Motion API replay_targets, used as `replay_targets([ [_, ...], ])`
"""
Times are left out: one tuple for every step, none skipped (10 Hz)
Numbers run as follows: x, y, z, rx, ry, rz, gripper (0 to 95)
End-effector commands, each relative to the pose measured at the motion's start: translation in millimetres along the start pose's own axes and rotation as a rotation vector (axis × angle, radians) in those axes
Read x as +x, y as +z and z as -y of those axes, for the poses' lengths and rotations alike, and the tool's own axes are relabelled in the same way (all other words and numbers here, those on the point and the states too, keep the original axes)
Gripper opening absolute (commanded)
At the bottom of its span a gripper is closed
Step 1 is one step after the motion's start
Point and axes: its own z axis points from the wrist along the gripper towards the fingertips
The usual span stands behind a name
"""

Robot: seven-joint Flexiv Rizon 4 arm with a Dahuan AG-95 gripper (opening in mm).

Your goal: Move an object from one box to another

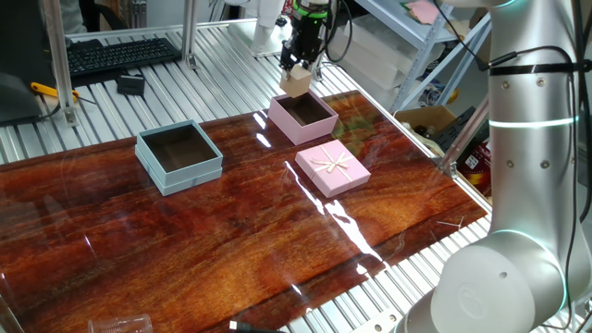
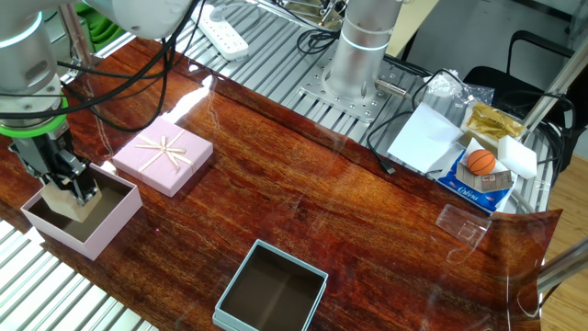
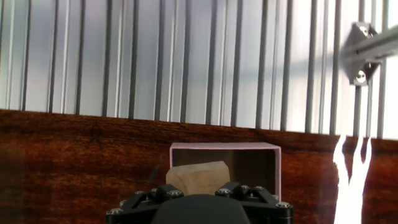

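Note:
The tan wooden cube (image 1: 296,81) hangs in my gripper (image 1: 298,74), which is shut on it, just above the far edge of the pink box (image 1: 303,117). In the other fixed view the cube (image 2: 67,200) sits low over the pink box (image 2: 83,216) under the gripper (image 2: 64,188). In the hand view the cube (image 3: 198,177) shows between the black fingers (image 3: 149,196), with the pink box (image 3: 225,149) below. The pale blue-grey box (image 1: 178,154) stands open to the left; it also shows in the other fixed view (image 2: 272,289).
A flat pink lid with a ribbon bow (image 1: 332,168) lies beside the pink box. A keyboard (image 1: 120,54) and metal frame posts (image 1: 57,65) stand behind the table. The robot base (image 2: 356,55), papers and a small orange ball (image 2: 480,162) are at the far side.

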Motion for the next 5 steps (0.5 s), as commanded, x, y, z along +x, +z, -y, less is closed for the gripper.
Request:
replay_targets([
  [-0.1, 0.0, 0.0, 0.005, -0.058, 0.013, 0.0],
  [-0.1, 0.0, 0.0, 0.006, -0.081, 0.018, 0.0],
  [-0.1, 0.0, 0.0, 0.002, -0.104, 0.023, 0.0],
  [-0.1, 0.0, 0.0, -0.005, -0.118, 0.026, 0.0],
  [-0.1, 0.0, 0.0, -0.008, -0.124, 0.028, 0.0],
])
